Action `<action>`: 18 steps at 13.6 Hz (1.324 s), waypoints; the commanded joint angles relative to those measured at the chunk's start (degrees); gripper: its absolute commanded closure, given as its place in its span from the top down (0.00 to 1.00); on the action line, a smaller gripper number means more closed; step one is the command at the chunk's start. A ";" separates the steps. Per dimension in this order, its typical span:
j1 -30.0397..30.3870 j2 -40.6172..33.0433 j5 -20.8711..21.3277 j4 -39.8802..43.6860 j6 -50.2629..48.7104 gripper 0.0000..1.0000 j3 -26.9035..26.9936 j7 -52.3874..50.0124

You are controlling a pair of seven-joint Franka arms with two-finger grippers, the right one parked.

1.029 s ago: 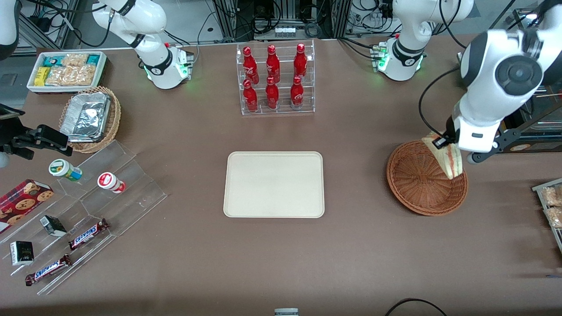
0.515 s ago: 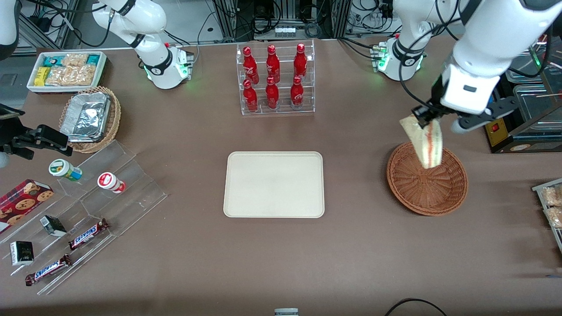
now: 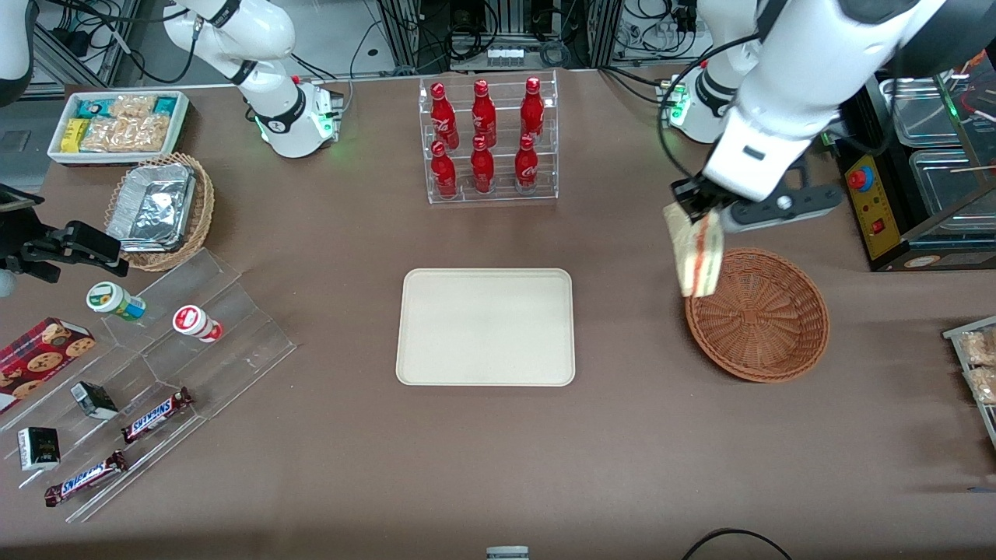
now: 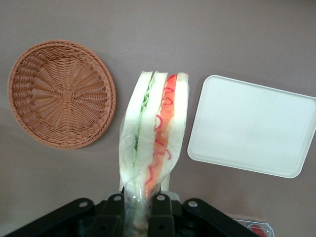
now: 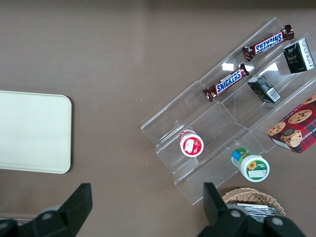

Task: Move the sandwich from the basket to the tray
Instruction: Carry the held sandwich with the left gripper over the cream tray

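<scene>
hanging from the gripper [image 3: 698,204], the sandwich [image 3: 697,250] is clamped by its top between closed jaws. it hovers over the basket [image 3: 766,327] rim at ten o'clock, well apart from the tray [image 3: 485,327].

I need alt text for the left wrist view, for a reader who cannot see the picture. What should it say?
The gripper holds a wrapped sandwich by one end, jaws shut on it, in the air above the brown table. The sandwich shows green and red-orange filling between white bread. It hangs between the empty wicker basket and the empty cream tray, touching neither.
</scene>
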 commanded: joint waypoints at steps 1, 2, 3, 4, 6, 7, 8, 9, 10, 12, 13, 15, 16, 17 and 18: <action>-3.42 7.32 -0.37 5.29 0.35 0.05 0.03 0.68; -3.78 9.16 -0.54 5.29 2.62 0.05 -0.15 0.42; -5.35 10.75 -0.20 5.29 4.56 0.05 -0.15 0.24; -7.19 12.77 0.07 5.55 6.14 0.05 -0.06 0.15; -9.22 17.33 0.07 7.05 9.66 0.05 -0.06 -2.12; -10.62 19.70 0.33 7.49 11.59 0.05 -0.06 -3.61; -11.77 21.21 1.20 7.40 13.70 0.05 0.03 -4.85; -11.87 22.62 1.65 7.23 15.28 0.05 0.03 -5.47; -11.95 24.11 1.65 7.31 17.04 0.05 -0.06 -5.65; -13.09 26.75 1.65 7.32 21.87 0.05 -0.06 -6.35; -13.53 28.24 2.00 7.32 23.89 0.05 0.03 -7.74; -14.67 31.32 3.49 7.40 28.64 0.05 0.03 -9.94; -15.03 32.29 4.72 7.14 30.05 0.05 0.03 -11.35; -15.03 33.34 5.08 7.05 31.28 0.05 0.03 -12.14; -15.12 34.48 5.08 6.96 32.86 0.05 -0.06 -12.59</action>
